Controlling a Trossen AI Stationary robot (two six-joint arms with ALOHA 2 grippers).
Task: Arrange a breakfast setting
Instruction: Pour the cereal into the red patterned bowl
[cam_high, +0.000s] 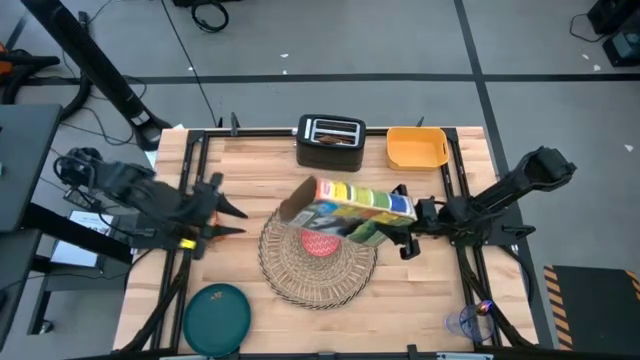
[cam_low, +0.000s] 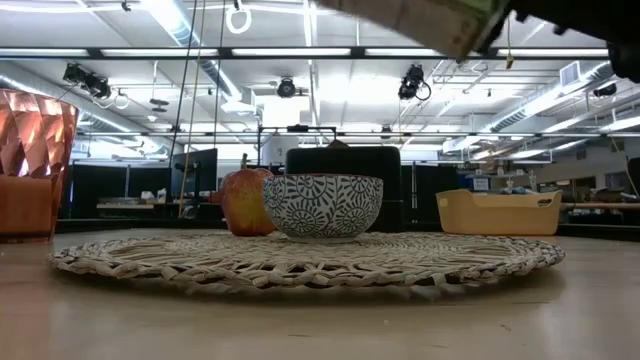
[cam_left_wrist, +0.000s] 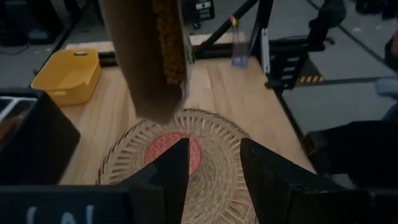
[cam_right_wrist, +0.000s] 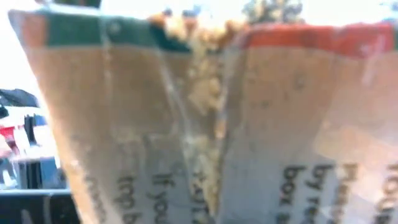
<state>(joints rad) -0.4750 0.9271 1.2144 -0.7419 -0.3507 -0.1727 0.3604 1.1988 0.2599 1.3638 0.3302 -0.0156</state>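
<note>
Cereal box (cam_high: 352, 205) filled the right wrist view, tipped on its side over the red bowl (cam_high: 320, 243) on the woven placemat (cam_high: 318, 262), probably to pour. Right hand (cam_high: 408, 235) clamped the box; left hand (cam_high: 222, 218) moved half-spread nearby. Teal plate (cam_high: 217, 318) sat at the tabletop's near-left.

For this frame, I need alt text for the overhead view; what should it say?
The right gripper holds a colourful cereal box tilted over a red bowl on a round woven placemat. The left gripper moves, part open, at the table's left edge; a teal plate, black toaster and yellow bin sit around.
</note>
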